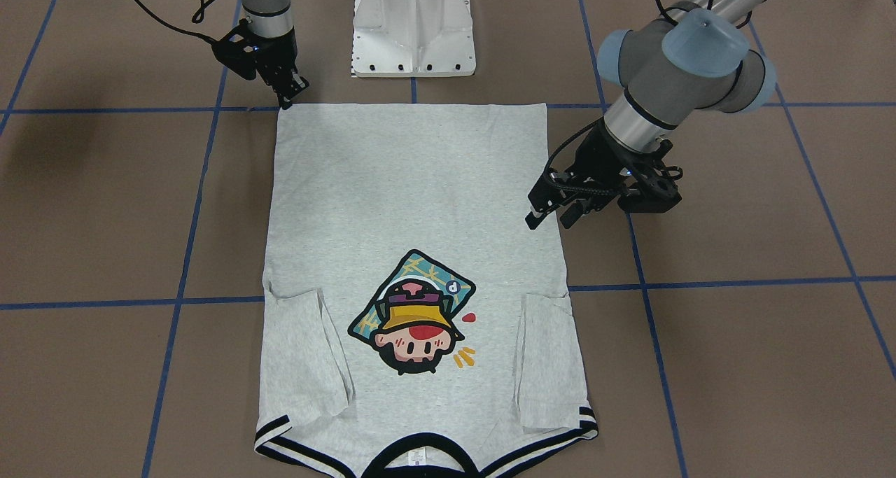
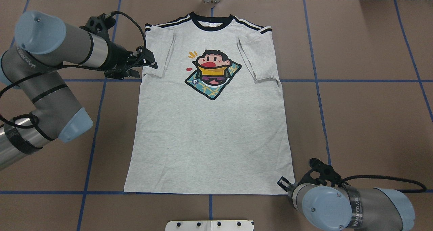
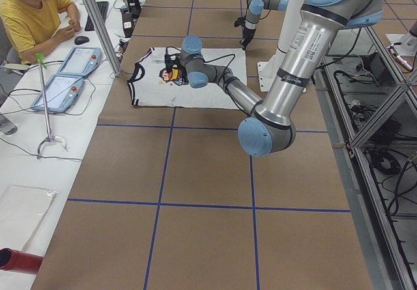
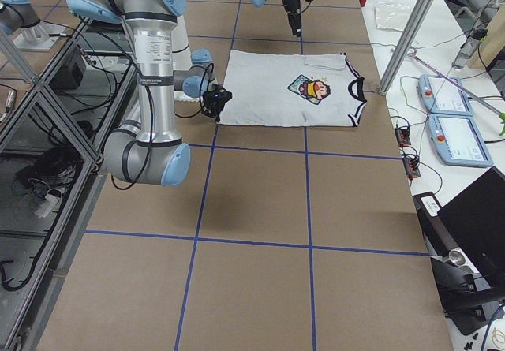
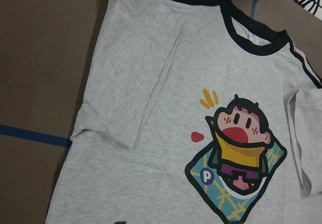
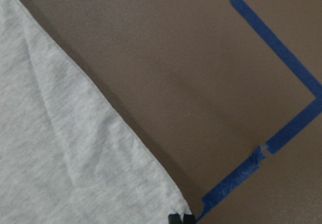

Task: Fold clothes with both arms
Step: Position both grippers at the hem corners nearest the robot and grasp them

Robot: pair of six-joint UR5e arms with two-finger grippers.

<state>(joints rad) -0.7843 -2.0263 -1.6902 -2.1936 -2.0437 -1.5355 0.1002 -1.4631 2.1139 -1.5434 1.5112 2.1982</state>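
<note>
The light grey T-shirt (image 2: 209, 133) lies flat on the brown table, print up. Its black collar (image 2: 212, 21) points away from the robot and both sleeves are folded inward. My left gripper (image 2: 152, 60) hovers open just beside the shirt's left edge, by the folded sleeve (image 5: 136, 83). Seen from the front, the left gripper (image 1: 551, 218) has its fingers spread. My right gripper (image 1: 287, 100) is down at the near right hem corner. The right wrist view shows its black fingertips (image 6: 174, 218) pinched together at that corner of the shirt (image 6: 60, 148).
The white pedestal base (image 1: 413, 30) stands just behind the hem. Blue tape lines (image 2: 355, 80) cross the table. Past the collar end, a seated person (image 3: 32, 16) and two control pendants (image 3: 65, 75) are at a side desk.
</note>
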